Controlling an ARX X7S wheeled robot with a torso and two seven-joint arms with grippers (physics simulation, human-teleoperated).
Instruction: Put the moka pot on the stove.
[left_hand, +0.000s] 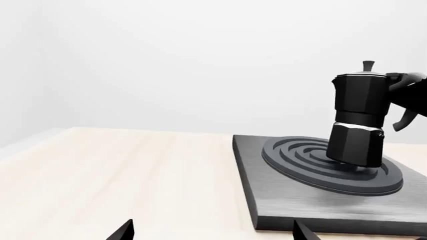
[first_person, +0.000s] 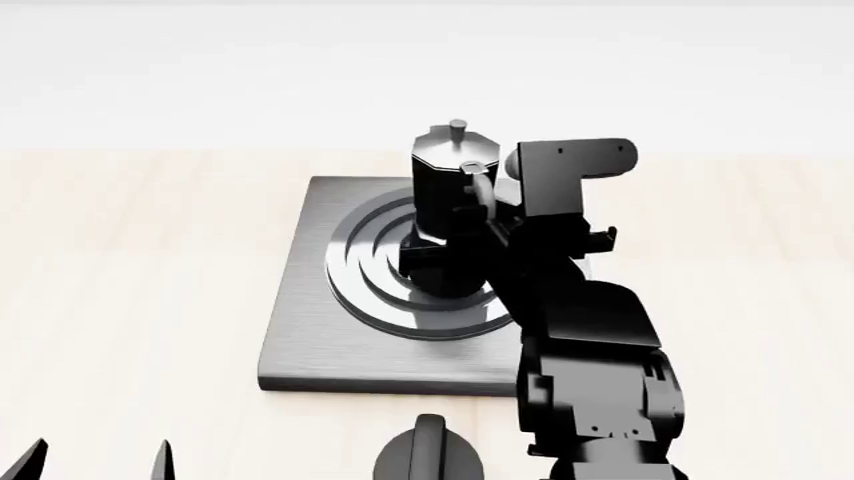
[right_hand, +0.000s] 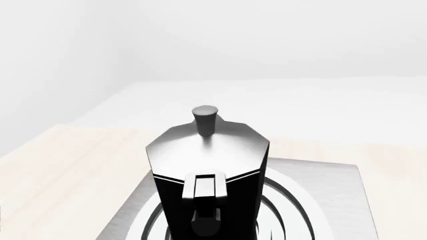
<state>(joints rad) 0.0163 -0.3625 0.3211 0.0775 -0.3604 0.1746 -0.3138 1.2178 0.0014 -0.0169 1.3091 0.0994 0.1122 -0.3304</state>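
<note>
The black moka pot with its silvery lid and knob is over the raised rings of the grey stove. In the left wrist view the moka pot leans a little, its base at the rings of the stove. My right gripper reaches in at the pot's handle side and is shut on the handle. The right wrist view looks down on the moka pot's lid, and its own fingers are hidden there. My left gripper is open, low over the wood in front of the stove, with nothing in it.
A round black knob lies on the light wooden table just in front of the stove's near edge. My right arm stretches over the stove's right part. A white wall stands behind the table.
</note>
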